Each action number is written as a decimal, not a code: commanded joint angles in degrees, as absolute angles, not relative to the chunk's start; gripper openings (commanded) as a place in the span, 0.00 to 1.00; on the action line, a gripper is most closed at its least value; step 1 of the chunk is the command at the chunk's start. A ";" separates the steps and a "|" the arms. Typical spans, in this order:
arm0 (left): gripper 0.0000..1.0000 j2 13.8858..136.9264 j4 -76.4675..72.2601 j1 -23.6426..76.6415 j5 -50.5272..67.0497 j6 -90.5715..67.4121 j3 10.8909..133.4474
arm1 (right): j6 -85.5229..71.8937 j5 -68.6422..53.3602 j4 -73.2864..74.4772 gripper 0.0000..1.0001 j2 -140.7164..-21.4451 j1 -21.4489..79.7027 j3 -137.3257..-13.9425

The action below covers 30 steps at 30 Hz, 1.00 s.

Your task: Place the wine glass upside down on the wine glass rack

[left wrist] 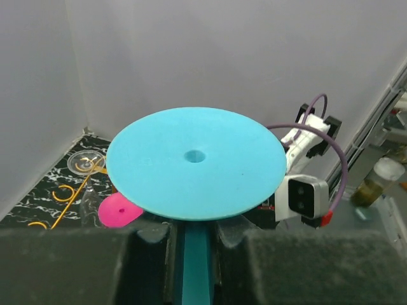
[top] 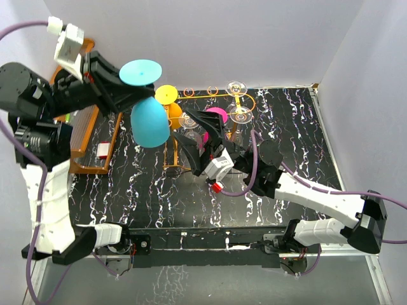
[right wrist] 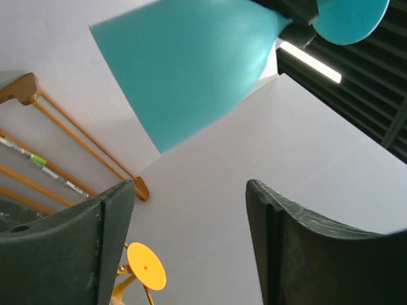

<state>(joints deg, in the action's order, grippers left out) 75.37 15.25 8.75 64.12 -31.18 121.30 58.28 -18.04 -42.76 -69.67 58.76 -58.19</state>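
Note:
The wine glass (top: 150, 122) is cyan and hangs upside down at the back left, its round base (top: 140, 72) on top. My left gripper (top: 135, 94) is shut on its stem (left wrist: 196, 267), just under the base disc (left wrist: 196, 162). The orange-gold wire wine glass rack (top: 197, 95) stands right of the glass; its loops (left wrist: 70, 194) also show in the left wrist view. My right gripper (top: 197, 135) is open with nothing between its fingers, in front of the rack and below the cyan bowl (right wrist: 184, 63). Its fingers (right wrist: 70, 248) point up at the bowl.
A yellow glass (top: 166, 95), a pink glass (top: 216, 115) and three clear glasses (top: 236, 86) are at the wire rack. A brown wooden rack (top: 89, 140) stands at the left by the wall. Grey walls close in the back and both sides.

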 commanded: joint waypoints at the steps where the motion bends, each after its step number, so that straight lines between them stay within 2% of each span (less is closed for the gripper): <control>1: 0.00 72.81 27.71 8.87 63.72 -12.19 117.92 | 53.94 -19.53 -34.53 0.94 -64.23 58.58 -57.08; 3: 0.00 72.73 33.10 8.88 63.37 -5.88 118.03 | 53.06 -19.86 -30.71 0.98 -62.08 58.59 -56.80; 13: 0.00 72.43 54.00 8.88 64.77 12.41 115.84 | 46.47 -17.88 -16.97 1.00 -55.69 58.62 -59.94; 16: 0.00 72.19 60.77 8.88 64.79 18.68 114.65 | 49.42 -18.67 -10.16 0.88 -56.65 58.62 -63.25; 20: 0.00 69.38 65.57 8.87 64.74 25.44 109.15 | 54.78 -20.10 -6.32 0.55 -57.91 58.59 -64.99; 23: 0.00 65.43 64.28 8.85 64.61 26.62 103.18 | 54.79 -20.64 -8.03 0.14 -58.91 58.58 -65.12; 24: 0.00 63.64 62.24 8.87 64.49 25.47 100.47 | 54.36 -20.76 -8.68 0.09 -59.36 58.57 -65.31; 28: 0.00 55.50 48.99 8.85 63.07 16.10 87.88 | 53.68 -20.84 -8.94 0.22 -60.71 58.59 -66.27; 30: 0.00 51.94 39.04 8.87 61.11 10.80 81.59 | 53.19 -20.33 -9.83 0.23 -59.98 58.62 -65.47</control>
<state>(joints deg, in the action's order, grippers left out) 58.06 55.24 8.80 62.37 18.79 89.62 53.78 -20.56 -7.38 -60.99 58.76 -62.87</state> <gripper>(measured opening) 0.107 0.221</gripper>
